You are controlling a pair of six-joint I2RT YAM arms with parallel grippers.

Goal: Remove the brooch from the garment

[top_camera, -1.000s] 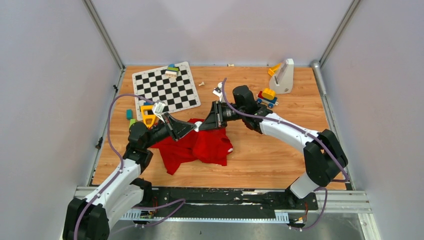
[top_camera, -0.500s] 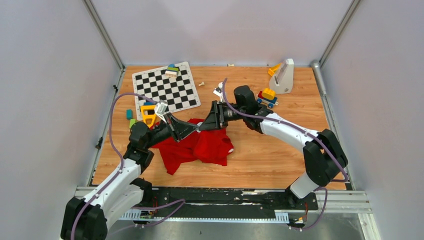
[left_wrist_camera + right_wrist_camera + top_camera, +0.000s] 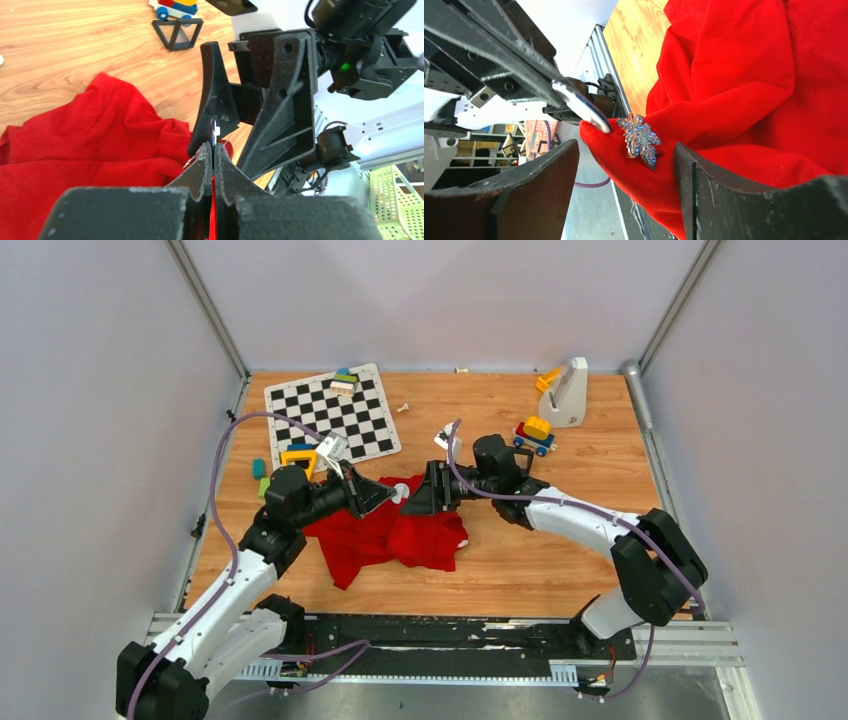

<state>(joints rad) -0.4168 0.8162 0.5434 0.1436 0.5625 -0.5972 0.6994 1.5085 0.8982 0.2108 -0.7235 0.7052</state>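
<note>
Wood-grain desk (image 3: 560,550) stretches ahead of my bases, with the red garment (image 3: 400,535) crumpled near its middle. The brooch (image 3: 640,140), a leaf set with blue stones, sits on a fold raised at the garment's 12 o'clock edge. My left gripper (image 3: 213,150) reaches in from 9 o'clock, closed tight on a round white disc at the edge of that fold and propping it up. My right gripper (image 3: 626,146) comes from 3 o'clock, spread wide, one jaw on either side of the brooch and neither touching it. I judge this to be the approach to the grasp; the brooch is not yet off. Next I must ease the right gripper forward, close on the leaf rather than the cloth, then pull toward 3 o'clock while the left anchors the fabric.
</note>
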